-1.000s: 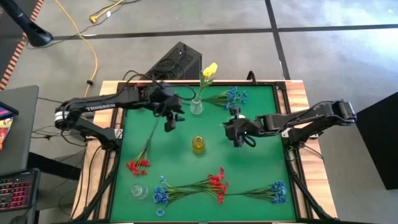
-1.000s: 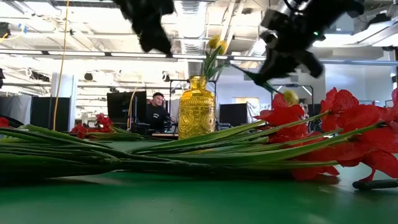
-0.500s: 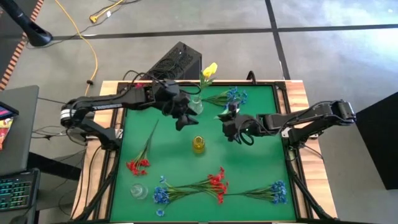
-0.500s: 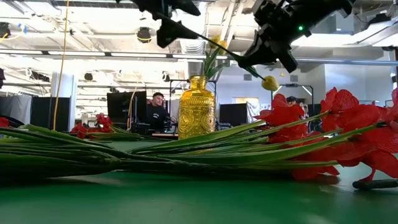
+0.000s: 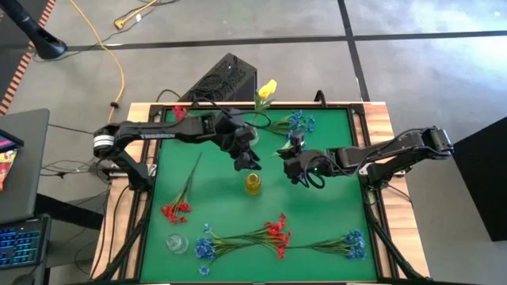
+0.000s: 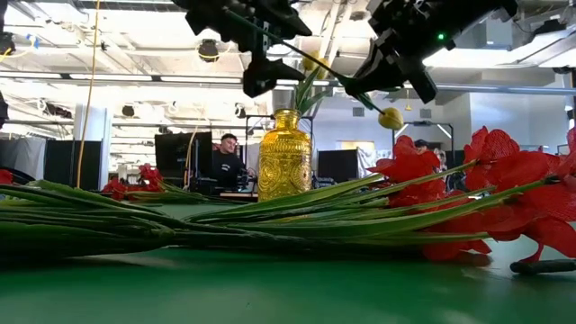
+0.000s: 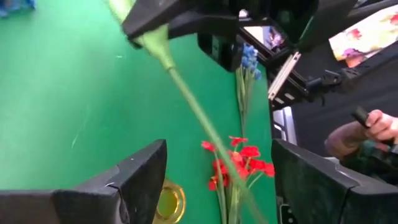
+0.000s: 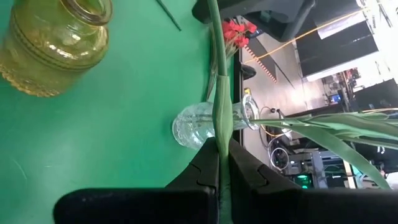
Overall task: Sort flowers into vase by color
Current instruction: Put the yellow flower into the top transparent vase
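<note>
High view: green table (image 5: 333, 198) w/ sprays lying flat, yellow vase (image 5: 253, 184) mid-table, clear vase (image 5: 250, 134) at the back; right gripper (image 5: 295, 165) is pinched tight on a yellow flower's stem (image 8: 219, 62), held in the air betw. the two vases. Left gripper (image 5: 247, 150), fingers spread wide & empty, straddles the free stem end. Flower looks light, thin & bendy, head floppy — prob. best taken mid-stem, gently.

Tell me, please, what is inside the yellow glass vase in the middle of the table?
From above, the yellow vase shows only its open mouth, with no stem in it. The right gripper holds a yellow flower nearby. The vase's bottom cannot be seen.
</note>
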